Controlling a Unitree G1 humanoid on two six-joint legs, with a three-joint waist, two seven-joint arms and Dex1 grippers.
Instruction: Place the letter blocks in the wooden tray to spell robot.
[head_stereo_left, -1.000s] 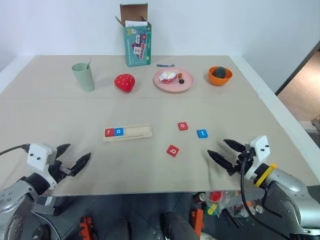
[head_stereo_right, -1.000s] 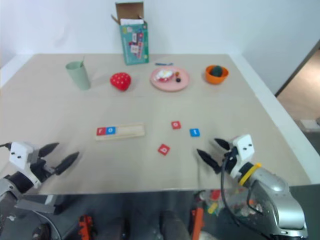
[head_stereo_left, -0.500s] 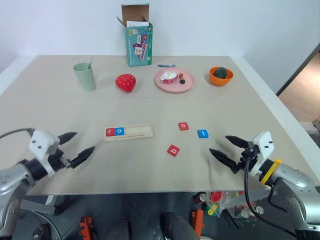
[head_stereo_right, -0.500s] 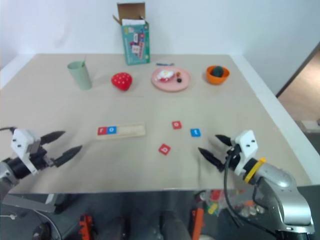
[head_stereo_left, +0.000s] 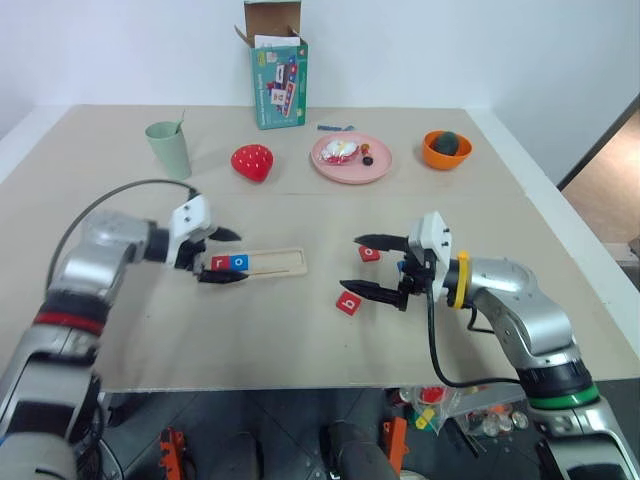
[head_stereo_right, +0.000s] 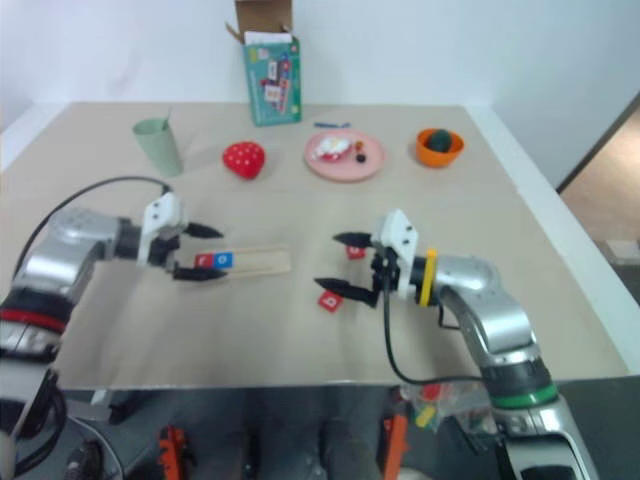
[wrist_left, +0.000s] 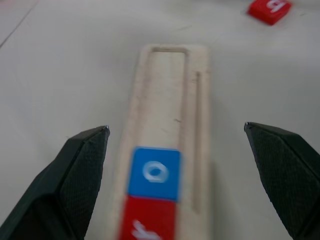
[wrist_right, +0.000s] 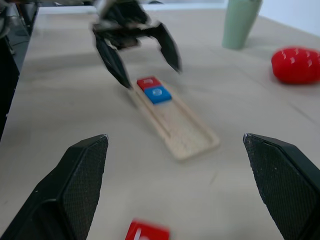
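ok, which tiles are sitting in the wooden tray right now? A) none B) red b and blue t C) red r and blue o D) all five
C: the wooden tray holds a red r tile and a blue o tile at its left end; the rest of it is bare, and the red b tile lies loose on the table.

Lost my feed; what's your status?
Both grippers, left gripper and right gripper, open, empty. Wooden tray holds r, o. Three blocks loose. Nothing blocking.
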